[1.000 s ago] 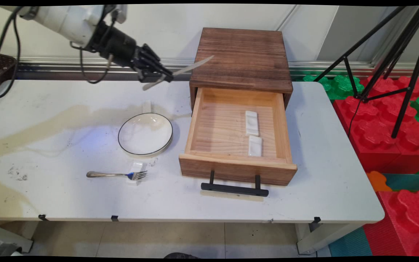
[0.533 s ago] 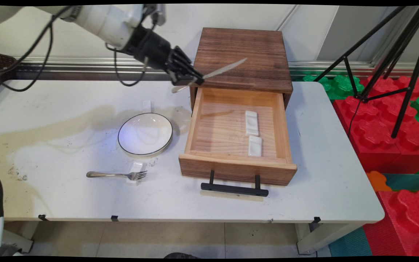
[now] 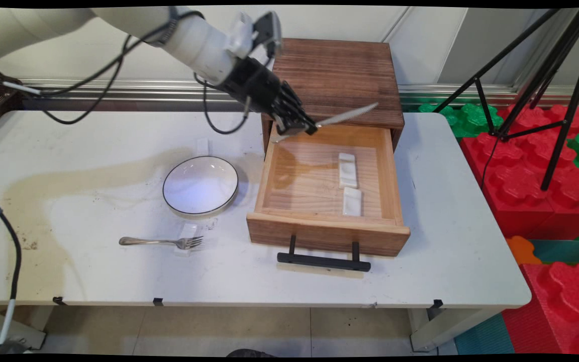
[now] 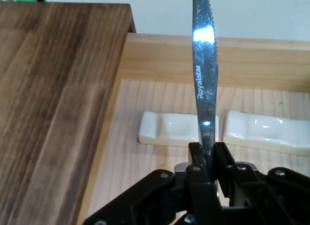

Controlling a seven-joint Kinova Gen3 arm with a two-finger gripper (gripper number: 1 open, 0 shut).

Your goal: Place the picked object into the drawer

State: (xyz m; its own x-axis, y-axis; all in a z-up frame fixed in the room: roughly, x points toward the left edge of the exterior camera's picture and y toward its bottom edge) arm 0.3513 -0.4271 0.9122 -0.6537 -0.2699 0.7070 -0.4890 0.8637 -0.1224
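Your gripper (image 3: 303,127) is pinching a serrated table knife (image 3: 342,116) above the open wooden drawer (image 3: 325,229). The white table (image 3: 93,271) is showing the arm's tan shadow; red foam blocks (image 3: 546,166) are lying beyond its right edge.

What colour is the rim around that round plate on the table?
The plate is white with a thin black rim line, clearest in the main view.

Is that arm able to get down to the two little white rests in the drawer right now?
Probably yes. The drawer is pulled open with nothing above the white rests, and the gripper hovers over its back corner. But it is shut on a knife.
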